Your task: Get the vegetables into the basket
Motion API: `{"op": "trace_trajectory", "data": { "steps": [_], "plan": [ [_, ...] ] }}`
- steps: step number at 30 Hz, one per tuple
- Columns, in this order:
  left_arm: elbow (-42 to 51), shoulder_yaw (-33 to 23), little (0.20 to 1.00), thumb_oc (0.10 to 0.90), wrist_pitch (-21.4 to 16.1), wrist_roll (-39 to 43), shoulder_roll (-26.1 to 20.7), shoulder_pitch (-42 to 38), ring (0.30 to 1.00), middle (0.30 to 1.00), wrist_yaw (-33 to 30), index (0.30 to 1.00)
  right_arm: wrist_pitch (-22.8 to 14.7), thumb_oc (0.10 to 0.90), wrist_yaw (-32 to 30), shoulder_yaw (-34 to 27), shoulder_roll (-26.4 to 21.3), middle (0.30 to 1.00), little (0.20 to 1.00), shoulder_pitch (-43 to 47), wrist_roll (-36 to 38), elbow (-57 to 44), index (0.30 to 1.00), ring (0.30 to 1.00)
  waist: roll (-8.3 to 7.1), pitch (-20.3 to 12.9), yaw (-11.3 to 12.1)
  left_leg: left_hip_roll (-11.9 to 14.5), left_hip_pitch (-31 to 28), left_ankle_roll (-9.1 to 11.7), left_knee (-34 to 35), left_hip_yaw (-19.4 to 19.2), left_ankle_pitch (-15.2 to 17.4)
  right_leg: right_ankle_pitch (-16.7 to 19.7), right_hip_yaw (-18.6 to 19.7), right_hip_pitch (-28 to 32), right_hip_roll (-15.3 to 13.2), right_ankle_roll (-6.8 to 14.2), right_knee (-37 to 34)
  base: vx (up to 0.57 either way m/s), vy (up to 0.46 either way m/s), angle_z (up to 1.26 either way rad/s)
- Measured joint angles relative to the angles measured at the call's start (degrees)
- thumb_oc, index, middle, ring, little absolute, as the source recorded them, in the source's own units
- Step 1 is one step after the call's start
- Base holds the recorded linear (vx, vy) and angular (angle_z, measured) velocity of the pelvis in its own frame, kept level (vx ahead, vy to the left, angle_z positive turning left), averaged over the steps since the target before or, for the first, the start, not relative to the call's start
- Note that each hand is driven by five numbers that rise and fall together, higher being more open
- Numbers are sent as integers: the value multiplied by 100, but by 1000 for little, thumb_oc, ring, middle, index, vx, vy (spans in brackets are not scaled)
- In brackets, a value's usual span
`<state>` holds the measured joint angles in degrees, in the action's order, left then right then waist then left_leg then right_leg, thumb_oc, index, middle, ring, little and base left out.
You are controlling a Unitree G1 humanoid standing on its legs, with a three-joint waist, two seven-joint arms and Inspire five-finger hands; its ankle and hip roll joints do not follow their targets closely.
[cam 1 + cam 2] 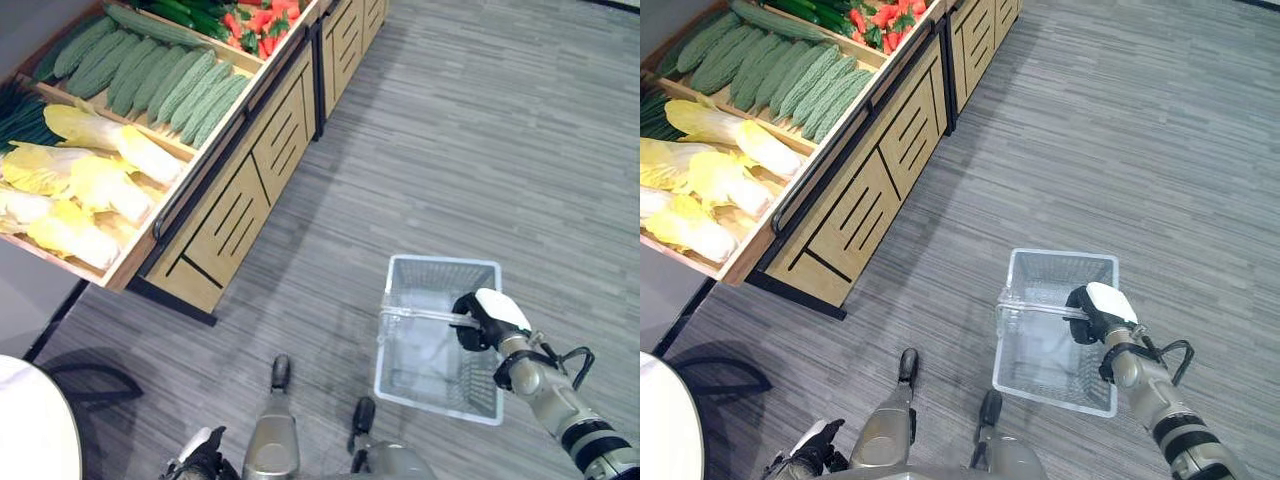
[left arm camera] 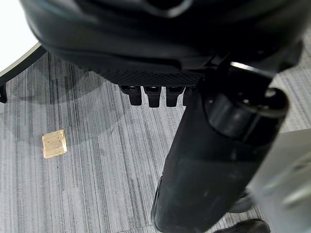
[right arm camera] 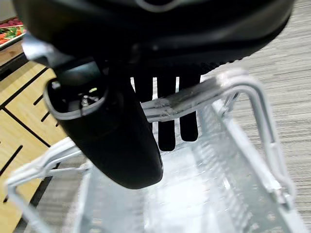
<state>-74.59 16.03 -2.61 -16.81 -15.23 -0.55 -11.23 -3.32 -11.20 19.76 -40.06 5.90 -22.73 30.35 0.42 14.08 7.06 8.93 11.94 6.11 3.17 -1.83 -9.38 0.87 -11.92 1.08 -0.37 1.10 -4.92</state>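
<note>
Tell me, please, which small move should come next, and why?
Probably step toward the vegetable stand: the right hand holds the handle of the basket, which looks bare, the cabbages lie away to the robot's left, and the left hand hangs low.

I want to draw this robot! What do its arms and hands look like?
Each arm is smooth silver-grey metal with black bands near the wrist. The right hand is dark, with a white cover on its back. The left hand is dark too, with a bit of white on it.

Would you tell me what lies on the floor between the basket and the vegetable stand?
Nothing: in the left eye view the grey floor between the basket and the wooden stand is bare.
</note>
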Motion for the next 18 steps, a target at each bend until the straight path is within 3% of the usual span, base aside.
{"op": "trace_trajectory", "data": {
  "steps": [1,2,3,6,13,18],
  "plan": [
    [-14,-1,1000,900,18,-2,2,13,1000,1000,0,1000,-1,400,-2,-29,9,300,300,-56,-3,-17,300,300,21,-22,1,-28,-71,-74,-12,-55,-58,-58,78,18,-44,81,98,190,267,-20],
    [44,7,1000,900,58,-4,-104,-59,1000,1000,-8,1000,-8,400,11,-41,119,300,300,-194,-16,-30,300,300,-206,-27,-1,-307,-132,-324,-15,-236,-164,-190,155,-97,-381,258,430,138,203,-16],
    [91,8,1000,900,51,-6,-161,-95,1000,1000,-13,1000,-9,400,24,-37,186,300,300,-222,-23,-28,300,300,-281,-50,-9,-427,-146,-395,-18,-268,-123,-227,210,-138,-507,303,537,178,267,3],
    [230,4,1000,900,2,2,-373,-443,1000,1000,-73,1000,-18,400,18,-20,506,300,300,-195,-84,58,300,300,-351,-103,25,-727,-296,-660,-7,-341,61,-272,348,-232,-852,415,995,102,150,6],
    [278,3,1000,900,-7,11,-713,-767,1000,1000,-239,1000,21,400,18,97,725,300,300,85,-117,272,300,300,-520,-205,138,-972,-569,-861,45,-374,284,-223,378,-248,-1083,676,1451,112,161,-1],
    [138,28,1000,900,22,13,-712,-556,1000,1000,-158,1000,47,400,18,168,764,300,300,60,-116,397,300,300,-642,-288,102,-1057,-805,-1133,36,-319,527,-128,612,-1186,-1282,824,3553,140,98,2]
  ]
}}
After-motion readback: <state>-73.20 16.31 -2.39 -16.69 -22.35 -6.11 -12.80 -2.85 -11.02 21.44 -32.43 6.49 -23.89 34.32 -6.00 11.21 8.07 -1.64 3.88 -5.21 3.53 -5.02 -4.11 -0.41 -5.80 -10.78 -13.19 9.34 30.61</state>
